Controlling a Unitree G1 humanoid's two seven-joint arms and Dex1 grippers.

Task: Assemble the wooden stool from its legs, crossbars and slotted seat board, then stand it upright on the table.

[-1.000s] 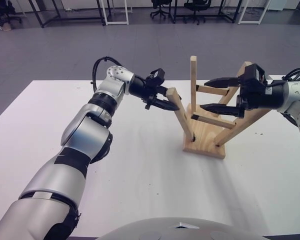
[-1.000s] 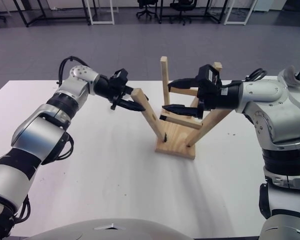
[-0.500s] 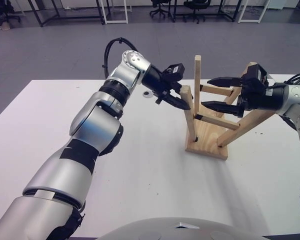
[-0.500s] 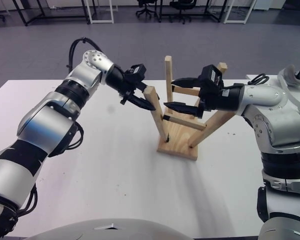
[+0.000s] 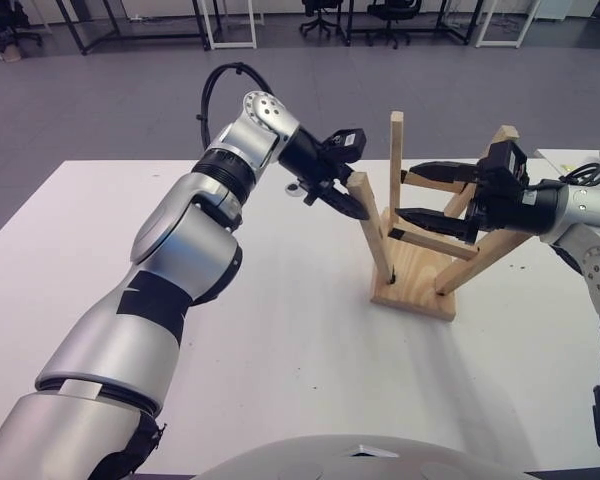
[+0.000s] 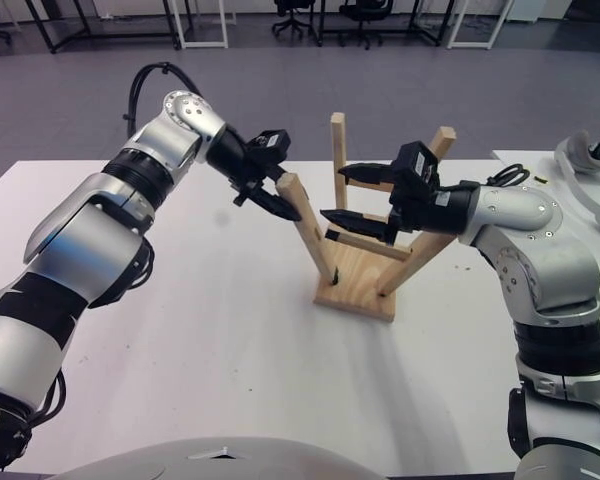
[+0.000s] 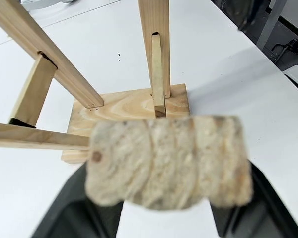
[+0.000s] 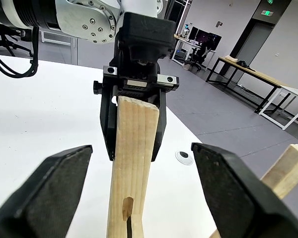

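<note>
The wooden stool lies upside down, its seat board (image 5: 412,292) flat on the white table (image 5: 280,350) and its legs pointing up. My left gripper (image 5: 350,200) is shut on the top end of the near left leg (image 5: 375,230), which leans left; its end grain (image 7: 169,161) is close in the left wrist view. My right gripper (image 5: 407,192) stands open beside the two crossbars (image 5: 435,243), one finger above the other. Its wide-spread fingers (image 8: 44,193) frame the held leg (image 8: 134,148). A back leg (image 5: 395,160) stands upright and the right leg (image 5: 480,245) slants.
A small white disc (image 5: 296,187) lies on the table behind my left gripper. A white curved object (image 6: 592,160) sits at the table's far right. Open tabletop stretches in front of and to the left of the stool. Desks and chairs stand on the floor beyond.
My left gripper swung the leg's top right toward the stool, then back a little to the left. The right gripper stayed open by the crossbars, dropping slightly.
</note>
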